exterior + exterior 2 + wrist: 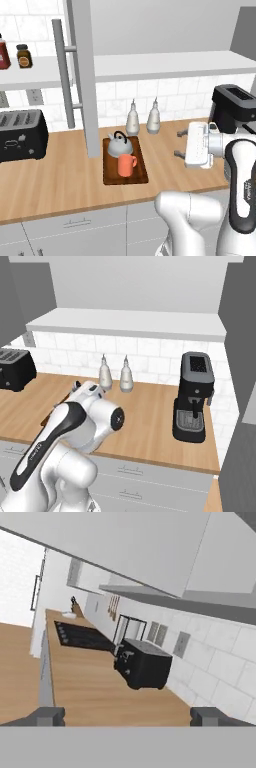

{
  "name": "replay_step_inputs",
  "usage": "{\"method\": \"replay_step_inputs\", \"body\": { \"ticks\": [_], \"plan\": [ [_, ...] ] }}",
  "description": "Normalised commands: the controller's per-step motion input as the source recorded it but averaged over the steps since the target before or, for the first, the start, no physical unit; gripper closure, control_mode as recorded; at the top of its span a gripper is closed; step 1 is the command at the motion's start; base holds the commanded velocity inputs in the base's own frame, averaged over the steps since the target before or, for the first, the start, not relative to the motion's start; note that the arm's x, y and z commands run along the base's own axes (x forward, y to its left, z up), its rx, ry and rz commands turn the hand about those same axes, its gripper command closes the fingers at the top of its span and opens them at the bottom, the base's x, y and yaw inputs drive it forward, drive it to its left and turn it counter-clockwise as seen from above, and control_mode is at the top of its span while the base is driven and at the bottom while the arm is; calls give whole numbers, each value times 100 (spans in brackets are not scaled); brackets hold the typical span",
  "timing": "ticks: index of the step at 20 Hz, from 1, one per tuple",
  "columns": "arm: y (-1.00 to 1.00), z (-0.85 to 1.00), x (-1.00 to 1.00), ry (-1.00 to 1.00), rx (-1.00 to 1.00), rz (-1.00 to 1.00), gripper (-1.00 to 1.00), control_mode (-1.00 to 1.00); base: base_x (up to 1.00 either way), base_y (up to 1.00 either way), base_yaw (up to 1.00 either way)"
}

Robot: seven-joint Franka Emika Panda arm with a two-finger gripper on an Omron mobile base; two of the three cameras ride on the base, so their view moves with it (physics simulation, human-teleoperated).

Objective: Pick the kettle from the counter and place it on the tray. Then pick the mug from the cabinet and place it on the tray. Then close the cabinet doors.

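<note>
Released gripper (178,143) hovers beside tray (142,175), long axis running front-to-back, bearing kettle (120,144) and mug (126,165).

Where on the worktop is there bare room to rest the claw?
Bare stretches of the light-wood worktop: between the black toaster and dark-brown tray, and right of the tray toward the black coffee machine. Crowded: the tray, bearing the silver kettle and orange mug, white bottles behind.
</note>
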Motion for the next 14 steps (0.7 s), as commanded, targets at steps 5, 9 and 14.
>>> {"method": "replay_step_inputs", "body": {
  "ticks": [5, 9, 14],
  "plan": [
    [-23, 0, 0, 0, 5, 0, -100, -100, 0, 0, 0],
    [-80, 13, 0, 0, 21, -17, -100, -100, 0, 0, 0],
    [-61, 10, 0, 0, 19, -25, -100, -100, 0, 0, 0]
  ]
}}
